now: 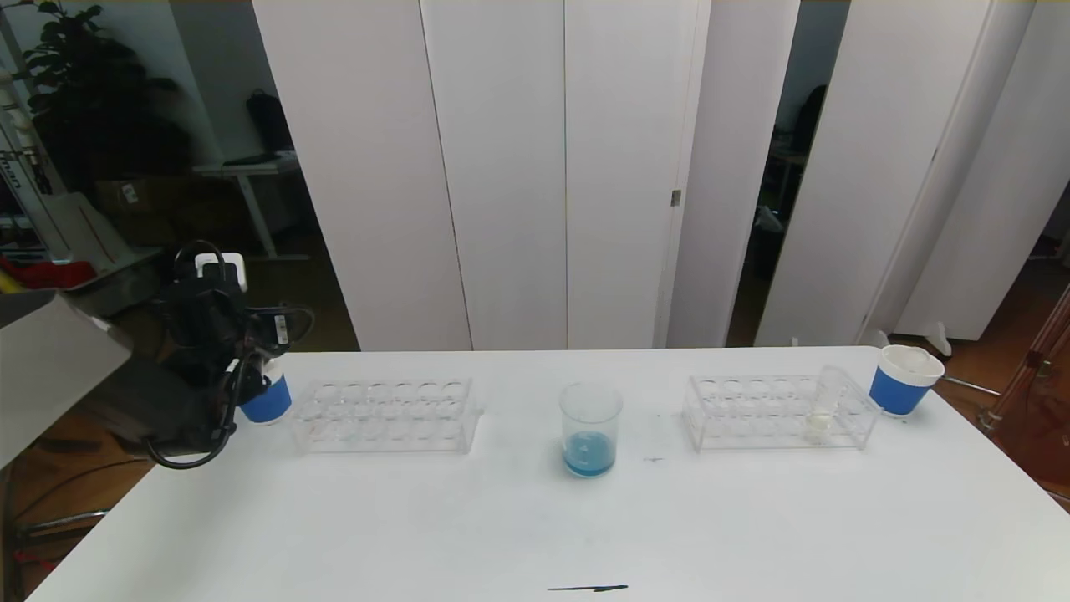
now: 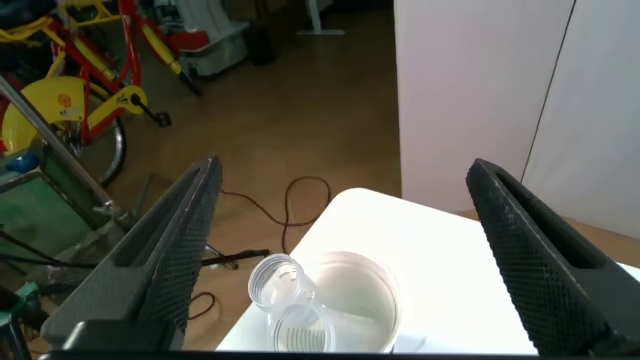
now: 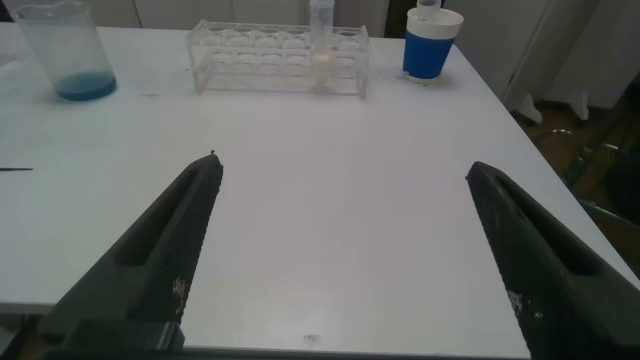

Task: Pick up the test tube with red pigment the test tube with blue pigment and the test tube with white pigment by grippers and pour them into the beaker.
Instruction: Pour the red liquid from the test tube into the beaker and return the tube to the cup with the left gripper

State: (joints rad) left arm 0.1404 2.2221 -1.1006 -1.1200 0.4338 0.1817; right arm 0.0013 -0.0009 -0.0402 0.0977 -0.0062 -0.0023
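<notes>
The beaker (image 1: 590, 431) stands mid-table with blue liquid at its bottom; it also shows far off in the right wrist view (image 3: 65, 50). The test tube with white pigment (image 1: 823, 405) leans in the right rack (image 1: 752, 414), the same tube (image 3: 321, 45) appearing in the right wrist view. Test tubes with red or blue pigment are out of view. My left gripper (image 2: 345, 172) hangs open over the left paper cup (image 2: 392, 292), where two empty clear tubes (image 2: 275, 282) lie. My right gripper (image 3: 342, 168) is open above bare table, holding nothing.
An empty clear rack (image 1: 384, 414) sits left of the beaker. A second blue-banded cup (image 1: 903, 380) stands at the table's far right corner. The left cup (image 1: 269, 401) is close to the table's left edge. A dark pen-like mark (image 1: 588, 589) lies near the front edge.
</notes>
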